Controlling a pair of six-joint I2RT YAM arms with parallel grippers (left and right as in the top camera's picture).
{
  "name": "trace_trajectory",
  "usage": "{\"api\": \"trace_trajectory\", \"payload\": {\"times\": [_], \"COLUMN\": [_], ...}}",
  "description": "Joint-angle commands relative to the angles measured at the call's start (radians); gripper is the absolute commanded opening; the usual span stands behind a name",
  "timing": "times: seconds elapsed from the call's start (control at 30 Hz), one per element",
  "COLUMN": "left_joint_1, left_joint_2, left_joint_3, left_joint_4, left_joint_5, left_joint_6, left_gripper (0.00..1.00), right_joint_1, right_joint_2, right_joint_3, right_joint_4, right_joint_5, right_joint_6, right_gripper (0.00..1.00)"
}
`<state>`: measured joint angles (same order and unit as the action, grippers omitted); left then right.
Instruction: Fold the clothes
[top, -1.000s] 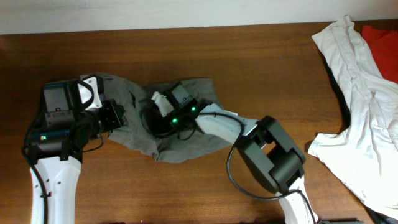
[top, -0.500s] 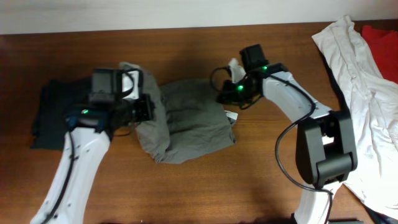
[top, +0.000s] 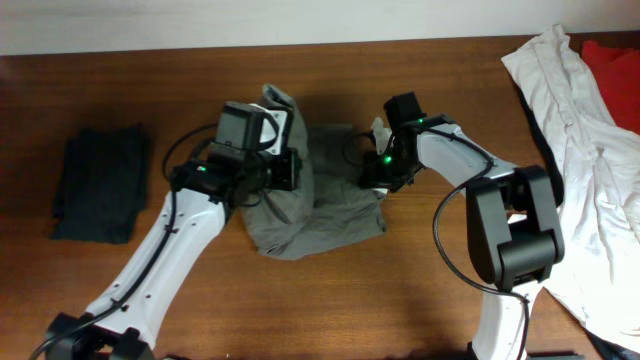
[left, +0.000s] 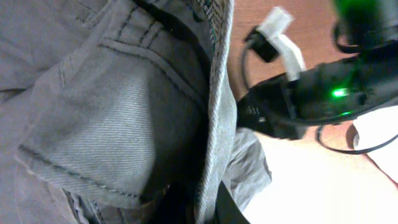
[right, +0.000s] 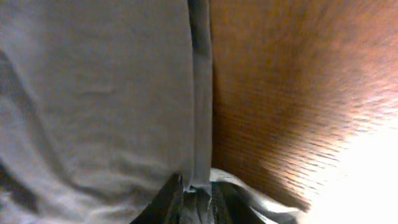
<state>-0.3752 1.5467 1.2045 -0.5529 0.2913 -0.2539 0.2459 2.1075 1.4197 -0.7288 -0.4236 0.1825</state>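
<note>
Overhead: grey-olive shorts (top: 318, 205) lie bunched mid-counter, partly lifted at the top edge, lower part flat on the wood. Counter (top: 440, 300) is brown wood.

L arm comes in from lower left. Left claw (top: 292, 170) sits at the shorts' upper-left side, a fold of fabric rising behind its wrist. Left wrist view: the waistband edge w/ pale patterned lining runs down into the left claw (left: 208, 202), dark fingers (left: 229, 208) either side of it at frame bottom. Claw clamped on shorts (left: 118, 124). A pocket seam and belt loop are visible close up.

R arm reaches in from the right, green light on near the wrist. Right claw (top: 368, 175) is at the shorts' upper-right edge, low to the counter. Right wrist view: a stitched hem of the shorts (right: 93, 93) leads straight into the right claw (right: 198, 200); fingers part open at that hem, bare counter (right: 280, 93) beside it. View is blurred.

The 2 claws are near each other, left on the lifted fold, right at the right edge of the shorts.

Elsewhere: dark folded garment (top: 100, 185) far left, well apart. White garment (top: 580, 150) spread at far right, red cloth (top: 612, 50) under its top corner.
</note>
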Motion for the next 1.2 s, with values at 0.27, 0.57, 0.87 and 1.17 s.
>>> {"api": "trace_trajectory", "payload": {"times": [0.27, 0.57, 0.87, 1.17], "left_joint_1": [-0.120, -0.107, 0.050, 0.105], "left_joint_2": [0.142, 0.077, 0.002, 0.138], "left_joint_3": [0.025, 0.122, 0.138, 0.137], "left_joint_4": [0.066, -0.015, -0.092, -0.120], "left_joint_5": [0.031, 0.109, -0.193, -0.192], "left_joint_6": [-0.037, -0.026, -0.021, -0.021], "left_gripper": [0.14, 0.64, 0.68, 0.68], "right_joint_1": [0.069, 0.054, -0.069, -0.042], "right_joint_2": [0.042, 0.036, -0.137, -0.343], "right_joint_3": [-0.019, -0.011, 0.141, 0.226], "right_joint_4": [0.018, -0.024, -0.238, -0.275], "right_joint_5": [0.018, 0.044, 0.237, 0.121], "right_joint_6": [-0.010, -0.009, 0.008, -0.031], "right_gripper": [0.22, 0.22, 0.21, 0.21]}}
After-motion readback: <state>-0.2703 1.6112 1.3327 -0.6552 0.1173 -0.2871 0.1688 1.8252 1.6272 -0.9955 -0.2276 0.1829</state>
